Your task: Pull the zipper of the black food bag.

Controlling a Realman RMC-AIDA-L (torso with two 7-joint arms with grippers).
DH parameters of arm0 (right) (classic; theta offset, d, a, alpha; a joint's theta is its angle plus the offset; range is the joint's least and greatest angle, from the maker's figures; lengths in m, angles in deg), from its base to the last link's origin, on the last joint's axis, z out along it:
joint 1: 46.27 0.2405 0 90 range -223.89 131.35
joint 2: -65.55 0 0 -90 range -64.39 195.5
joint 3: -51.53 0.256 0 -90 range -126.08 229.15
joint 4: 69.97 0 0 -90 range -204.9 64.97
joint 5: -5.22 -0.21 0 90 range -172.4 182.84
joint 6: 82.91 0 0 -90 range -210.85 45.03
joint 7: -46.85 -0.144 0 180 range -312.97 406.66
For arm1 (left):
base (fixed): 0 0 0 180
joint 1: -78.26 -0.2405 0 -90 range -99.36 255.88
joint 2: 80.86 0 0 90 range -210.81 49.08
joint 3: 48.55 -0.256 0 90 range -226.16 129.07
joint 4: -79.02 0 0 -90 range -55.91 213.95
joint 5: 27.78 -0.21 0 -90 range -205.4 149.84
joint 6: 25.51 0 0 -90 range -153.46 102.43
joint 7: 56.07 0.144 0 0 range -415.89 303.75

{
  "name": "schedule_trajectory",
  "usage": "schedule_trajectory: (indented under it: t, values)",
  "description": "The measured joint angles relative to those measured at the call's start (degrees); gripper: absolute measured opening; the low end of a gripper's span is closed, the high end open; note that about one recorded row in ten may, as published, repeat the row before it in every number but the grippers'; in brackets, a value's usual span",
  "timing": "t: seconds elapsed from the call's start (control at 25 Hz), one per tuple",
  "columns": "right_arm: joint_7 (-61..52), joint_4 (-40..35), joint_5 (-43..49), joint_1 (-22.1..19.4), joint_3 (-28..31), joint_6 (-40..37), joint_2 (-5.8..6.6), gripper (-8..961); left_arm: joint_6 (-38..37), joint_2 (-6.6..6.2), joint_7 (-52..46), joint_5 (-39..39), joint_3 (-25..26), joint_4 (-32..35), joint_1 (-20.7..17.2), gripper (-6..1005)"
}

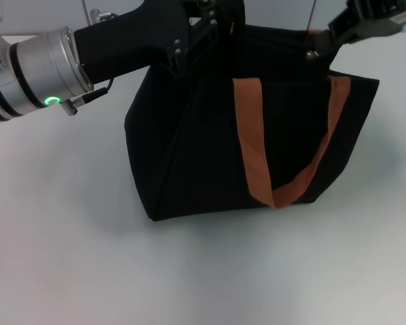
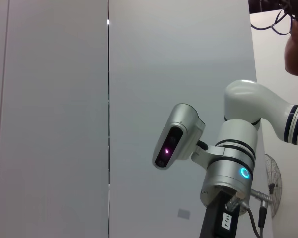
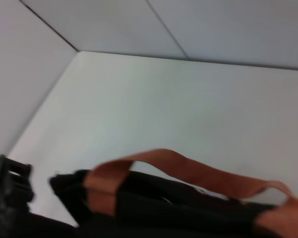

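From my head, the big boxy black cloth food bag (image 1: 210,149) with orange-brown strap handles (image 1: 254,152) sits on the white table (image 1: 68,257). My left gripper (image 1: 213,20) and right gripper (image 1: 318,47) reach its top edge; I cannot tell how my jaws stand, and the zipper is hidden. My left wrist sees only my right arm (image 2: 233,163). My right wrist sees the bag's top, cut off.

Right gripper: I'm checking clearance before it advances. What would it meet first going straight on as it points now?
Probably the black food bag: the right gripper angles down toward its top right corner, at the far orange strap. Depth is unclear.
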Motion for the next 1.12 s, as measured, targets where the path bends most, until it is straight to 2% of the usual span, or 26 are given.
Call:
schedule_trajectory:
  t: [0.28,0.52,0.72,0.84,1.0,1.12]
  values:
    - [-1.01,-3.70,2.59,-1.98,1.73,-1.63,0.08,64,-0.01,-0.06,0.06,-0.02,0.09,0.01,-0.39,65]
    - [-1.07,-4.91,-0.03,-3.15,3.38,-2.83,0.14,71,-0.24,-0.09,0.08,-0.10,0.35,0.00,-0.69,66]
    - [2.83,-5.11,-10.63,-6.96,6.93,-2.29,0.04,77,-0.10,-0.20,0.02,-0.10,0.44,0.14,-0.76,67]
    - [9.00,-3.93,-21.48,-10.65,10.77,-2.25,0.04,81,0.08,-0.29,-0.39,-0.10,0.45,0.46,-0.91,67]
    - [21.93,3.18,-35.08,-15.82,11.84,-3.50,1.09,248,0.31,-0.43,-0.61,-0.10,0.56,0.60,-1.39,67]
    - [33.68,10.26,-39.72,-18.37,11.89,-6.94,2.16,338,0.84,-0.55,-1.06,-0.09,0.61,0.71,-1.68,67]
